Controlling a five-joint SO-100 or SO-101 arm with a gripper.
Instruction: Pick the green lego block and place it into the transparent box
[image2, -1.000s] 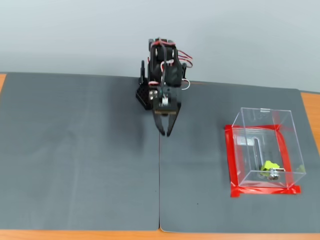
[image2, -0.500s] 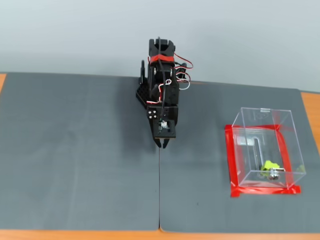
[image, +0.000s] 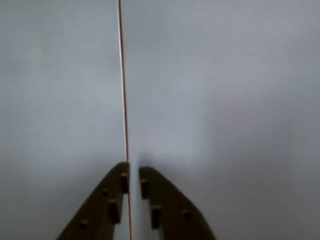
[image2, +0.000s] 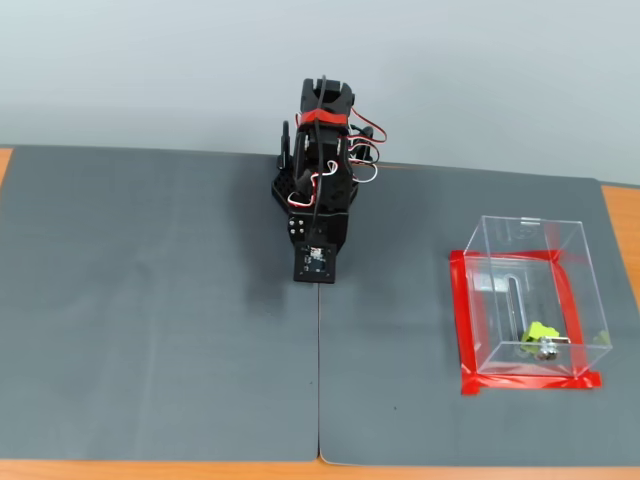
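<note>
The green lego block lies inside the transparent box, near its front wall and beside a small metal fitting. The box stands on the right of the grey mat, edged by red tape. My arm is folded over its base at the back middle, well to the left of the box. My gripper points down at the mat. In the wrist view the gripper shows two dark fingers with only a thin gap between them and nothing held. The block and box are out of the wrist view.
Two grey mats cover the orange table and meet at a seam running from under the gripper to the front edge. The seam shows as a thin red line in the wrist view.
</note>
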